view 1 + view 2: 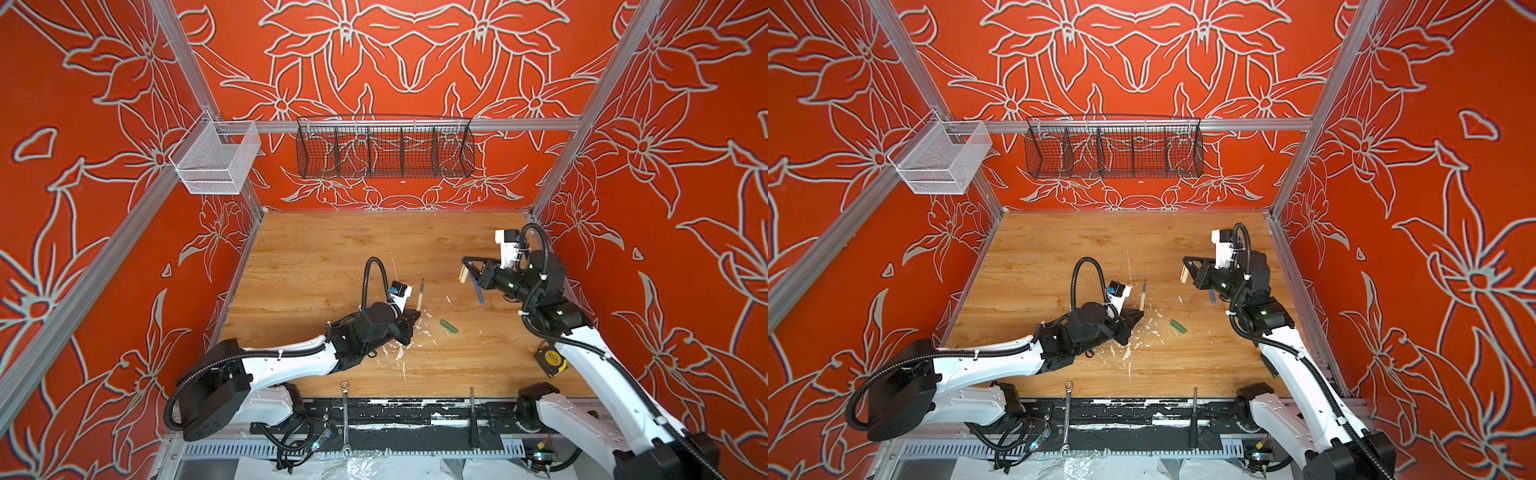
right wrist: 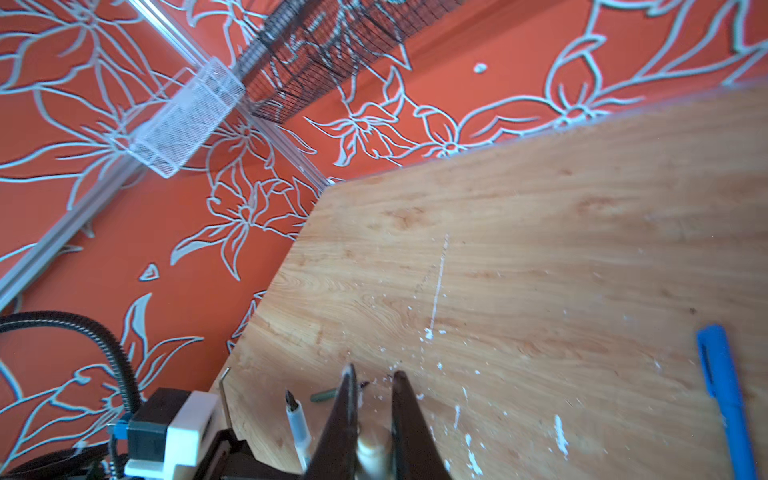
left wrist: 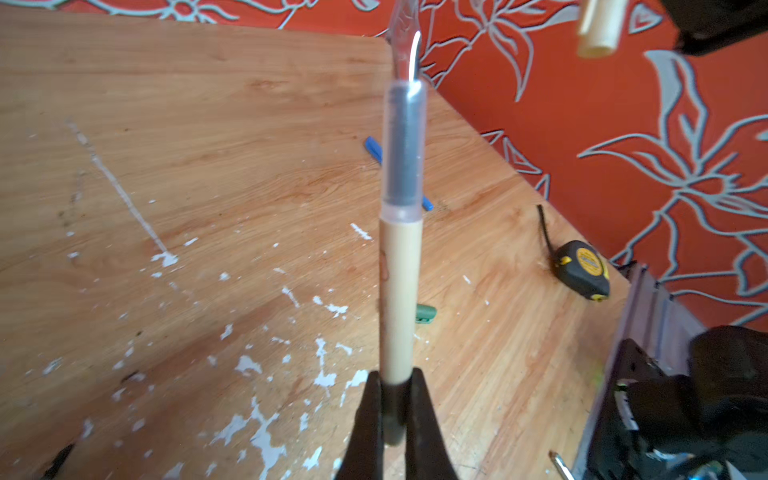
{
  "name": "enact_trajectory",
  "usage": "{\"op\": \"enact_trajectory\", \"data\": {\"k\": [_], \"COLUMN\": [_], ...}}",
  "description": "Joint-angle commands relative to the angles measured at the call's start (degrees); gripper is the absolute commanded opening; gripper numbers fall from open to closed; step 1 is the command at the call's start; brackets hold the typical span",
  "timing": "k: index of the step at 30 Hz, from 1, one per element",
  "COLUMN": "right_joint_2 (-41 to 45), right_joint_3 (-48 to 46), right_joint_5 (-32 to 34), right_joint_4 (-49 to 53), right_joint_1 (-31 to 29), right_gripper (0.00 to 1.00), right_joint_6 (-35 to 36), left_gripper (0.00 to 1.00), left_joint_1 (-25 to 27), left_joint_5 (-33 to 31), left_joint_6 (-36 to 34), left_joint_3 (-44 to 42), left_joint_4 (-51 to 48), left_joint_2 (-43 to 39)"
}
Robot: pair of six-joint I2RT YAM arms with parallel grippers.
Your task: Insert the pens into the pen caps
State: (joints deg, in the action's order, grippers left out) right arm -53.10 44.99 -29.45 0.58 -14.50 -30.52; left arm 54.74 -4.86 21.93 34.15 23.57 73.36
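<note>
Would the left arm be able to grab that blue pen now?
Probably not: the left gripper is shut on the tan pen, and the blue pen lies by the right gripper, crowding the approach.

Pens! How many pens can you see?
3. The tan pen stands in the left gripper; the blue pen lies near the right gripper; the green pen lies between the arms. Others may be hidden.

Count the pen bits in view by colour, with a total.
Tan: 2, the tan pen in the left gripper and the tan cap in the right gripper
Blue: 1, the blue pen on the table
Green: 1, the green piece on the table; can't tell if it is a pen or a cap
Total: 4
</note>
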Motion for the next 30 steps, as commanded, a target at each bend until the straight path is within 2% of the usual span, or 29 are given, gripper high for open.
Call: {"op": "enact_trajectory", "data": {"k": [1,6,19,22,27,30], "right_joint_2": [-0.1,-2.1,-2.7,-3.1,-2.6,-2.1], "right_joint_3": [2.3,6.9,11.2,11.7,13.5,15.9], "right_joint_5": [0.6,3.1,6.7,6.4,7.0,8.2], "right_joint_4": [-6.1,-4.6,1.5,2.2,4.8,8.7], "right_joint_1": [-4.0,-9.5,-10.9,-11.0,-11.0,-11.0], "right_gripper": [0.0,0.0,0.0,0.0,0.0,0.0], "right_joint_6": [1.7,6.6,11.1,11.5,11.5,12.6], "left_gripper": [0.0,0.0,0.0,0.0,0.0,0.0], "left_joint_1": [-0.1,-0.1,-0.3,-0.8,-4.7,-5.2], "left_joint_5": [4.1,5.6,8.0,11.8,27.1,28.3], "left_joint_6": [-3.5,-5.9,-8.1,-8.2,-7.0,-8.5], "left_joint_3": [0.5,2.4,5.5,5.9,8.0,8.9], "left_joint_4": [10.2,14.1,12.5,12.6,10.5,7.3], "left_joint_2": [0.7,4.6,7.5,7.3,7.8,7.2]}}
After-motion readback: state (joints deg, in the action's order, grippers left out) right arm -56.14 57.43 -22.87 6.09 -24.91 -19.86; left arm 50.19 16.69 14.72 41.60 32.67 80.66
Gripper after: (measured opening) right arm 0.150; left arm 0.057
